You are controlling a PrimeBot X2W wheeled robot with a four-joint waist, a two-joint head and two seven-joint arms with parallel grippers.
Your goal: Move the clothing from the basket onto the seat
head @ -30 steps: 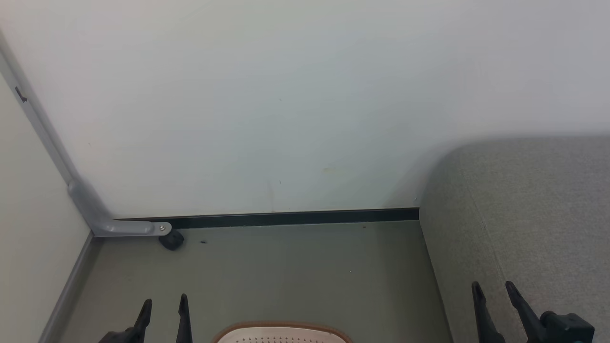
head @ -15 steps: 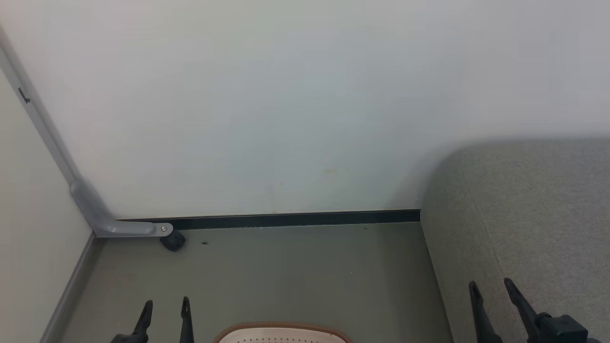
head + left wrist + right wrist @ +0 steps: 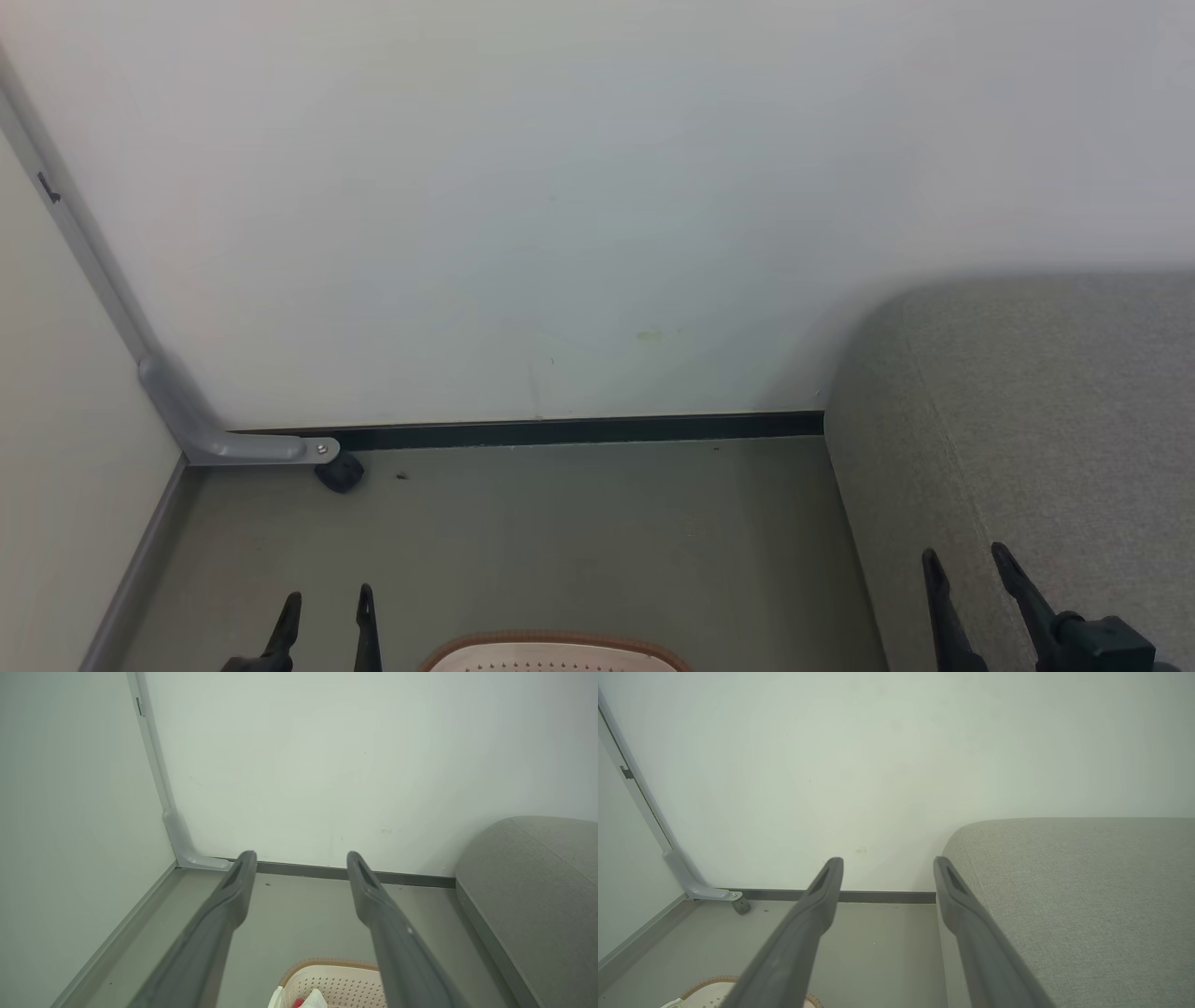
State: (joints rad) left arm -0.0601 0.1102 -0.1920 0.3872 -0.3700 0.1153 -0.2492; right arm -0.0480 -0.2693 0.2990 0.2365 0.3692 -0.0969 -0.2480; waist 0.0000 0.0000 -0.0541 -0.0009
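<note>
— One big thing first: where is the seat (image 3: 1027, 420)?
— Off to the right, grey-green, its rounded end against the wall. The right pincer (image 3: 963, 553) shows against its near side.
— And the basket (image 3: 551, 643)?
— On the floor between the two arms, low and close to the robot. The head view catches just its brown far rim. It lies below and behind both sets of fingertips, which point ahead toward the wall.
— The clothing (image 3: 303, 1002)?
— A scrap of red and white inside the basket, at the bottom of the left wrist view, between that arm's fingers. Its long axis I cannot tell.
— Which arm is nearer?
— The left pincer (image 3: 329, 595), I judge: it is just beside the rim. Both pincers stand wide apart and hold nothing. Either would have to tip down and draw back to reach in.
</note>
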